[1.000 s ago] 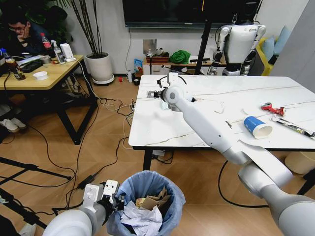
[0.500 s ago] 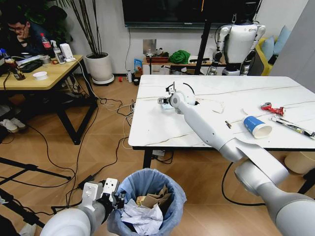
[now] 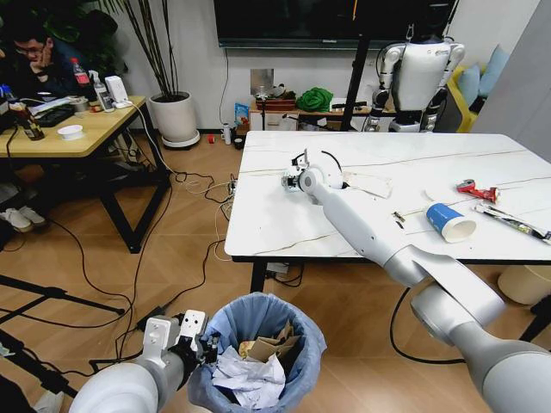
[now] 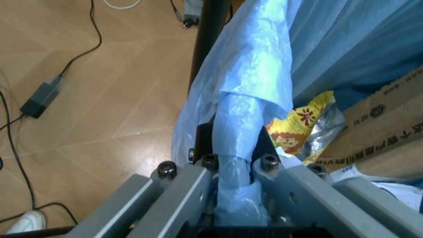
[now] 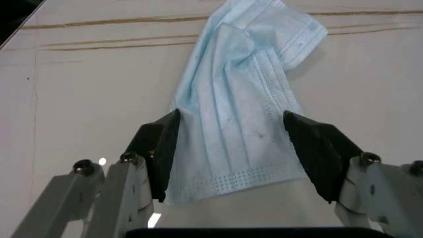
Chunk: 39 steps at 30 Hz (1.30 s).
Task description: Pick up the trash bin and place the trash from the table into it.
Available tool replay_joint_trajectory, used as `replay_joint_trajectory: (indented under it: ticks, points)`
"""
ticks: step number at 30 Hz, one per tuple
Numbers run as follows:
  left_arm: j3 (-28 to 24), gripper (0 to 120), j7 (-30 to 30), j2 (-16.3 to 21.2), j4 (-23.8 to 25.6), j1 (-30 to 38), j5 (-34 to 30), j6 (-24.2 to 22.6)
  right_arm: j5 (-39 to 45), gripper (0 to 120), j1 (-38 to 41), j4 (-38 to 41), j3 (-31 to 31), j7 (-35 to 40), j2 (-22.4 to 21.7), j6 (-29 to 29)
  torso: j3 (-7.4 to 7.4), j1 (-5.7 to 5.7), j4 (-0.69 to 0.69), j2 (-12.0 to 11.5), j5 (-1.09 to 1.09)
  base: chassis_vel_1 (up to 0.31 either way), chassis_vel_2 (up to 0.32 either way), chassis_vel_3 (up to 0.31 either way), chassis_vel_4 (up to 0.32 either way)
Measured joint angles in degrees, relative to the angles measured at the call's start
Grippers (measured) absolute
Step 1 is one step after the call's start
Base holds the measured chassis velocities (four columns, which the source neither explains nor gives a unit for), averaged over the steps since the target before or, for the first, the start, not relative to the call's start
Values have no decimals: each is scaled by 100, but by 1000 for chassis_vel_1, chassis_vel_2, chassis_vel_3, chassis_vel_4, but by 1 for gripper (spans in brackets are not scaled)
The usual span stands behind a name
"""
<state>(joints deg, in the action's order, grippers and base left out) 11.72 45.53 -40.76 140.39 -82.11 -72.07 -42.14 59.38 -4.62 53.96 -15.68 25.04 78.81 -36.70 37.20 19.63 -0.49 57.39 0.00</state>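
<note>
The trash bin (image 3: 258,344), lined with a crinkled light-blue bag, hangs low in front of me with tissues and torn cardboard inside. My left gripper (image 3: 202,348) is shut on its rim; the left wrist view shows the bag (image 4: 248,99) pinched in that gripper (image 4: 235,173). Over the white table (image 3: 284,224), my right gripper (image 3: 291,179) reaches to the far left part. It stands open (image 5: 231,148) with a pale blue mask (image 5: 244,99) lying flat between its fingers. A blue-and-white cup (image 3: 449,222), a red wrapper (image 3: 476,190), a long packet (image 3: 512,221) and a white scrap (image 3: 366,183) lie to the right.
A yellow desk (image 3: 60,138) stands at the left with cables across the wooden floor. A potted plant (image 3: 175,116) and another robot (image 3: 419,73) stand by the back wall. A cream bin (image 3: 523,282) sits under the table's right end.
My right gripper has drawn back to the right and slightly nearer along the table's left part. The left arm and bin have stayed put.
</note>
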Motion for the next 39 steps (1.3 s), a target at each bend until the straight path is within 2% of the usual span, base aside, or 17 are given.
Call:
replay_joint_trajectory:
  ticks: [1,3,5,6,8,10,11,13,16,23,27,30,32,34,35,37,39]
  points:
    - [7,0,0,-4,-1,-1,0,0,-3,53,-6,0,-11,-2,0,9,0,0,0,0,0,0,0,0,0]
    - [11,0,0,-4,0,-2,0,0,-8,51,-9,3,-17,-2,-1,14,0,0,0,0,0,0,0,0,0]
    - [19,0,0,-4,-1,-5,0,0,-21,41,-17,7,-26,3,2,28,0,0,0,0,0,0,0,0,0]
    - [19,0,0,-4,-1,-5,0,0,-21,41,-17,7,-26,3,2,28,0,0,0,0,0,0,0,0,0]
    - [27,0,0,-4,-1,-5,0,0,-45,29,-32,10,-35,13,5,42,0,0,-1,0,0,0,0,0,0]
    - [27,0,0,-4,-1,-4,0,0,-55,26,-39,17,-41,17,2,47,0,0,0,0,0,0,0,0,0]
    - [27,0,0,-7,-1,-4,0,0,-62,18,-50,33,-48,26,-5,51,0,0,-1,0,0,0,0,0,0]
    - [27,0,0,-8,-1,-4,0,0,-63,14,-57,43,-50,35,-9,54,0,0,-1,0,0,0,0,0,0]
    - [27,0,0,-8,1,-3,0,0,-59,1,-84,110,-46,114,-31,73,0,0,0,0,0,0,0,0,0]
    - [39,0,0,-9,4,-7,-2,0,121,0,-200,683,57,265,-237,80,0,0,0,0,1,0,0,0,0]
    - [41,0,0,-36,2,6,-4,0,393,0,-280,1295,128,339,-478,71,0,0,0,0,1,0,0,0,0]
    - [41,0,0,-64,-14,16,-10,0,779,0,-425,2081,250,374,-888,56,0,0,1,1,1,0,0,0,0]
    - [41,0,0,-73,-17,18,-12,0,867,0,-465,2265,278,373,-1016,55,0,0,2,1,1,0,0,0,0]
    - [55,0,7,-104,-20,25,-64,0,1291,0,-670,2958,455,361,-1554,30,0,0,-2,1,2,0,0,0,0]
    - [55,0,7,-104,-20,25,-64,0,1291,0,-670,2958,455,361,-1554,30,0,0,-2,1,2,0,0,0,0]
    - [97,0,31,-121,-21,21,-114,0,1544,0,-872,3616,600,246,-1973,35,-1,0,-4,1,2,0,0,0,0]
    - [115,0,33,-122,-20,16,-131,0,1591,0,-925,3790,633,196,-2065,45,-1,0,-3,1,1,0,0,0,0]
